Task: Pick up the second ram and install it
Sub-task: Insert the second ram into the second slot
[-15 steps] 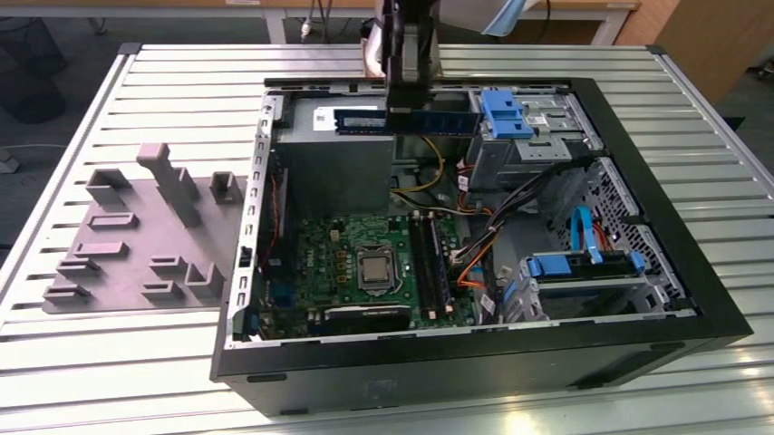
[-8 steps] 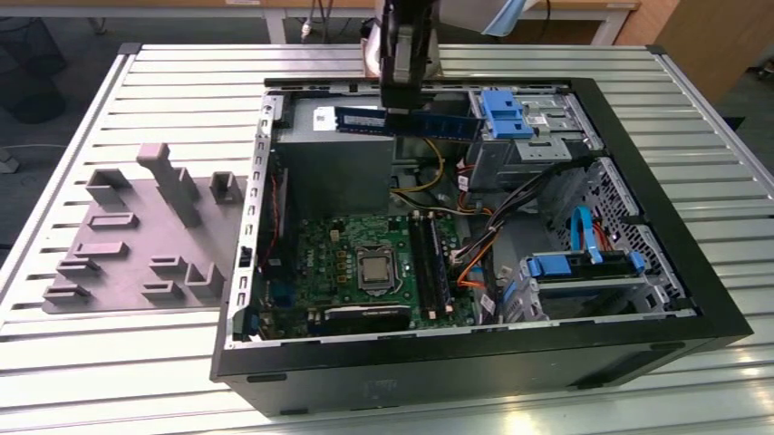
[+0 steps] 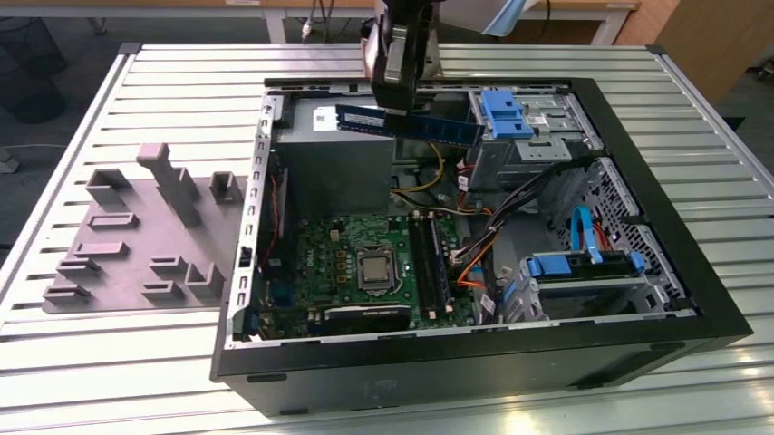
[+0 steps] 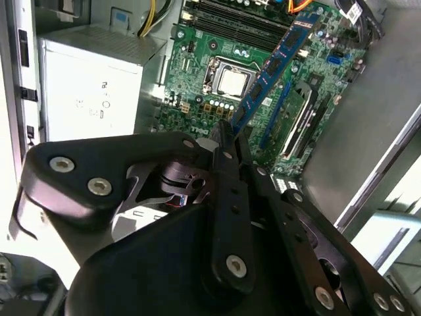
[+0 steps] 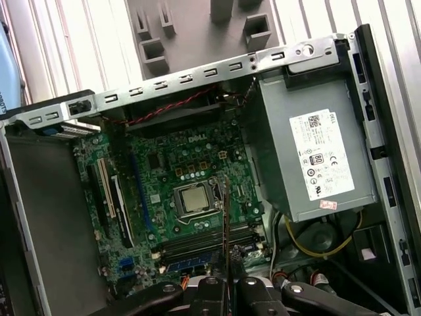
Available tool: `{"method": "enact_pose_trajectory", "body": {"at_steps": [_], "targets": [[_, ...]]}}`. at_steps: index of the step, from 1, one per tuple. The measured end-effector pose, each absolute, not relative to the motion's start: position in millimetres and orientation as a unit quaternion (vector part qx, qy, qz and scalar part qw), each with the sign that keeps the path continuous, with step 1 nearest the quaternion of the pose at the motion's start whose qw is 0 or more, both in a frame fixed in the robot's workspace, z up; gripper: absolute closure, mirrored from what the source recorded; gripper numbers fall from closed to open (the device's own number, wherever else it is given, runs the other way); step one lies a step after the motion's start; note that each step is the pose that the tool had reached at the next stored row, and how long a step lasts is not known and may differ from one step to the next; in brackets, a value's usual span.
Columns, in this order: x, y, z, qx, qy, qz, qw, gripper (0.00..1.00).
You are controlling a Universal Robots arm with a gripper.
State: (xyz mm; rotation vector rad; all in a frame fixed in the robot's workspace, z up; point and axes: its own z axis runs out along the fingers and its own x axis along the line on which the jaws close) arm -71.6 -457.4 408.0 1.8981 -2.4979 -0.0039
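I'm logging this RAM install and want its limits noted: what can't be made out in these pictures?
- Exterior view: the gripper holds the second ram above the open case; the arm is cut off by the top edge.
- Second wrist view: the gripper's black linkage hides the stick's clamped middle.
- First wrist view: the stick is edge-on, so its chips are unseen.

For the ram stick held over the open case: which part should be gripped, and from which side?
Judging by its shape, grip the ram across its two flat faces near the middle, coming in from above over the long edge opposite the contacts, which leaves the contact edge free for a slot. The gripper is shut on it that way now: in the second wrist view the thin board juts out from between the fingers, above the motherboard.
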Motion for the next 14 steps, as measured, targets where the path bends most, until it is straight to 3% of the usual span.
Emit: {"method": "enact_pose_trajectory", "body": {"at_steps": [14], "targets": [[-71.6, -457.4, 407.4, 0.567, -0.824, 0.0, 0.003, 0.86]]}}
